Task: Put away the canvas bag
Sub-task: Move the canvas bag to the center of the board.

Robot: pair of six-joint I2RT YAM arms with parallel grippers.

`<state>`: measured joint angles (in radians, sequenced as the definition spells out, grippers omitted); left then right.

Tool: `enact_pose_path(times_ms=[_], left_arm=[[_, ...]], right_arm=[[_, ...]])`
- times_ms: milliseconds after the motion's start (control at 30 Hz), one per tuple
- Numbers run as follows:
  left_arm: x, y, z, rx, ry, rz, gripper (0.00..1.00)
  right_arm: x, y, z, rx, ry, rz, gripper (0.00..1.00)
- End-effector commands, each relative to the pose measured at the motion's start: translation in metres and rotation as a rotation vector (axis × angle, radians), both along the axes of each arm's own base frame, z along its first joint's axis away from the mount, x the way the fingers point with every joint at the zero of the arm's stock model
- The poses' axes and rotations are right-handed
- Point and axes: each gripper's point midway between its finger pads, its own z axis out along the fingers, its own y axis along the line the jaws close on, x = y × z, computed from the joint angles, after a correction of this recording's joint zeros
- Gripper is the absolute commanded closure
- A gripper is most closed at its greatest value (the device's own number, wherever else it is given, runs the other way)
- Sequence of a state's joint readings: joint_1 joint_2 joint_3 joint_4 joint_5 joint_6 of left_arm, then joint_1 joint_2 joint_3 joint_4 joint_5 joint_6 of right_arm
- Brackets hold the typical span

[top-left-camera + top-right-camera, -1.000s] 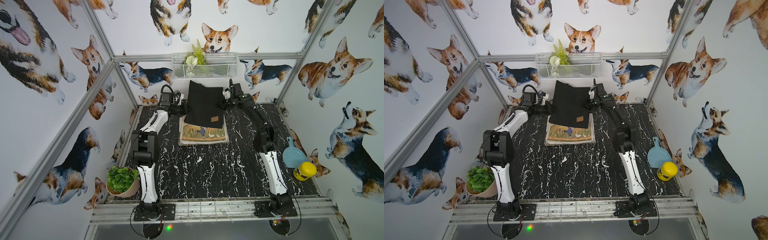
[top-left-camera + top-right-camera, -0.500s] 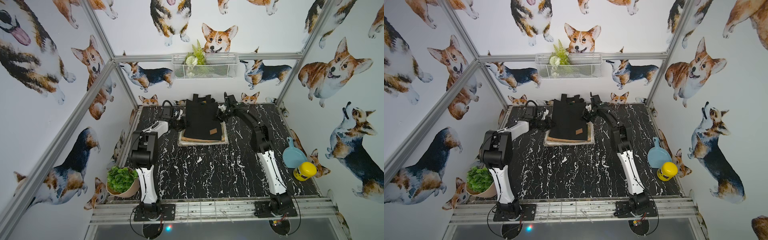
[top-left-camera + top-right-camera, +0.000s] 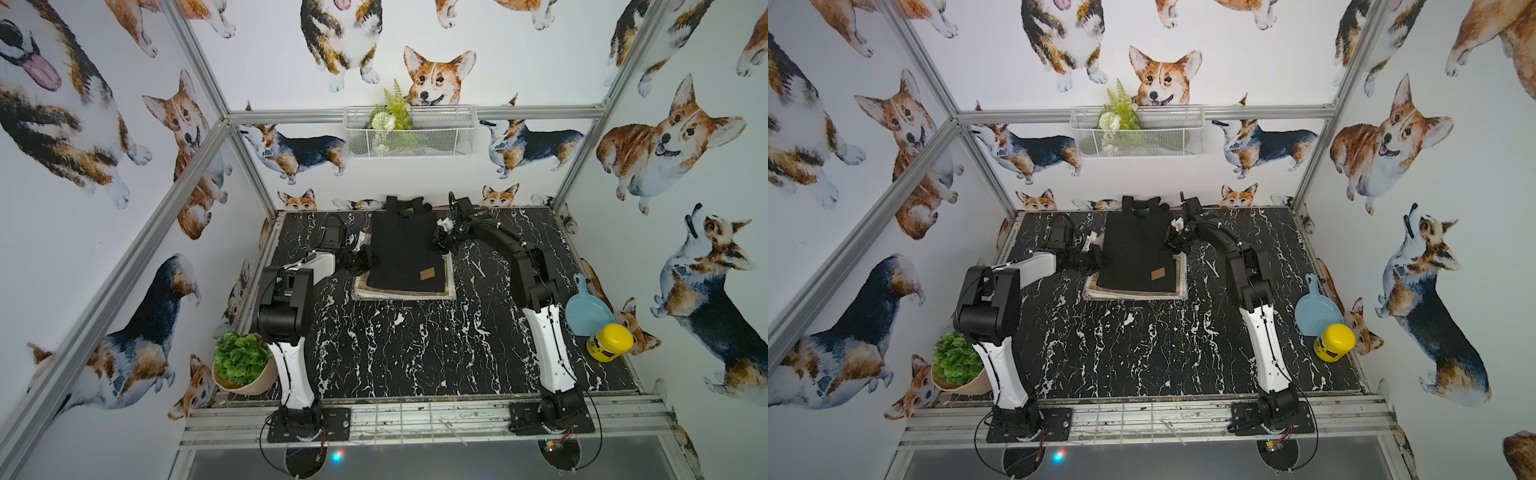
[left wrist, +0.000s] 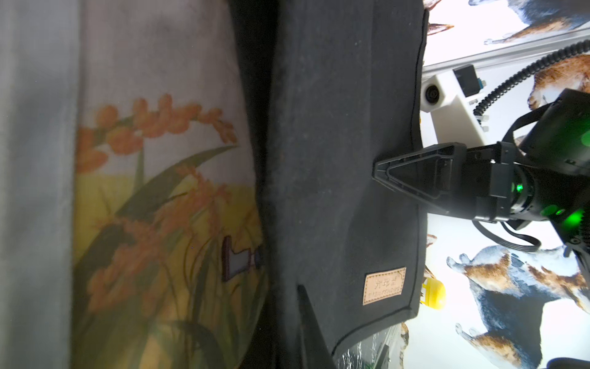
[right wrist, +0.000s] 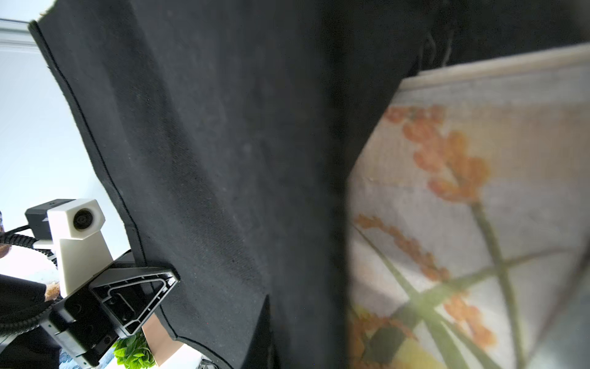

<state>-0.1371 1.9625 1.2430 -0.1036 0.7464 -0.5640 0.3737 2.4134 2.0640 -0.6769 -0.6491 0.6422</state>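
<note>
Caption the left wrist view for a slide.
Black canvas bag over a floral-print cloth, right gripper clamped on its edge.

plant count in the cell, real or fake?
2. A potted plant sits at the near-left corner of the table. A fern stands in the wire basket on the back wall. None seem hidden.

Your top views are bright and evenly lit. In your wrist views, the printed cloth (image 4: 159,191) beside the canvas bag (image 4: 335,159) blurs.
</note>
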Motion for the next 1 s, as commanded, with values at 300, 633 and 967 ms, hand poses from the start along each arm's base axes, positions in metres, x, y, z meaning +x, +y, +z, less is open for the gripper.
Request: enact_pose_path(times_ms=[300,633,967], left_arm=[[-0.038,0.038,-0.043,0.212,0.122,0.106,1.0],[-0.084,0.054,-0.075,0.293,0.218,0.167,1.0],[-0.16,0.043,-0.069,0.343,0.211,0.149,1.0]], right_arm=[[-0.049,-0.024,-0.048,-0.13,0.12,-0.017,1.0],[-0.113,-0.028,-0.081,-0.169,0.183,0.005,1.0],[-0.166,-0.061,-0.063,-0.21,0.165,-0.03,1.0]])
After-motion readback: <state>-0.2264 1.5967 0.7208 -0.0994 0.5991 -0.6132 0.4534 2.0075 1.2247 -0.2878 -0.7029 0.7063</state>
